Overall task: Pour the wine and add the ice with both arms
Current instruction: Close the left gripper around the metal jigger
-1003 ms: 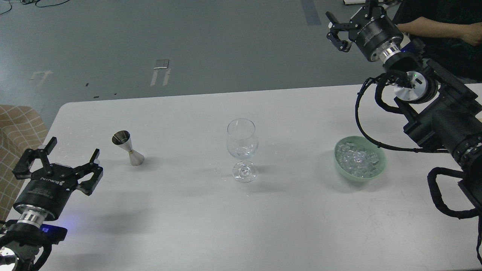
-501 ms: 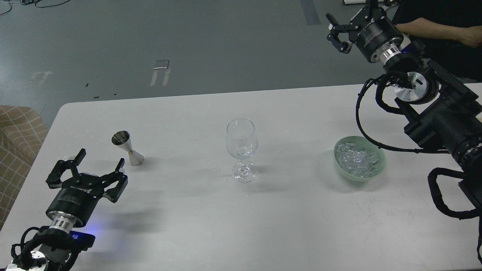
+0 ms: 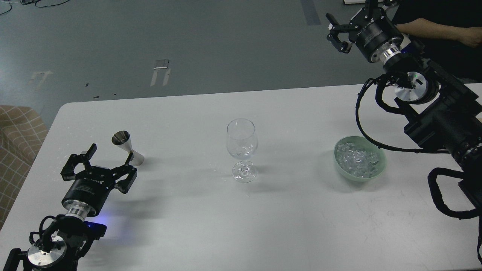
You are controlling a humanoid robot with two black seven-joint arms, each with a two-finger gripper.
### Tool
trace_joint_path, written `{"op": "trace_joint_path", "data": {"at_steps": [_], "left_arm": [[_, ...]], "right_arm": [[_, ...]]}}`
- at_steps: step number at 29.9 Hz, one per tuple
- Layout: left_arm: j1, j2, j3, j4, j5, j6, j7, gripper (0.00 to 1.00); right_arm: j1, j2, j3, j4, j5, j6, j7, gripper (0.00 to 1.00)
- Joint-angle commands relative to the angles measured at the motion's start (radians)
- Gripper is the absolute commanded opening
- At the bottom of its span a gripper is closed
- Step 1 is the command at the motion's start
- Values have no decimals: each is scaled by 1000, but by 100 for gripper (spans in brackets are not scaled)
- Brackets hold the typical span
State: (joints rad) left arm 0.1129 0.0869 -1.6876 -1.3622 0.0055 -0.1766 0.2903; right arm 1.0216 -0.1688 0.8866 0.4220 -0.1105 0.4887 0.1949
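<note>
wine glass (image 3: pixel 242 148): clear, stemmed, upright at the middle of the table, bowl looks empty.
ice (image 3: pixel 357 160): small clear chunks heaped in a pale green bowl (image 3: pixel 381 167), right of the glass and well apart from it.
jigger (image 3: pixel 127 147): small steel double cone (tilted, mouth toward the upper left), left of the glass.
</note>
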Motion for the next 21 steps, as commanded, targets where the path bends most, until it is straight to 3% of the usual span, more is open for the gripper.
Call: {"op": "trace_joint_path", "data": {"at_steps": [1, 21], "left_arm": [[-33, -18, 0, 43, 13, 0, -2, 97], [-208, -73, -1, 262, 91, 0, -14, 96]], "right_arm": [[0, 0, 0, 4, 0, 0, 0, 100], [5, 0, 0, 6, 0, 0, 0, 100]]}}
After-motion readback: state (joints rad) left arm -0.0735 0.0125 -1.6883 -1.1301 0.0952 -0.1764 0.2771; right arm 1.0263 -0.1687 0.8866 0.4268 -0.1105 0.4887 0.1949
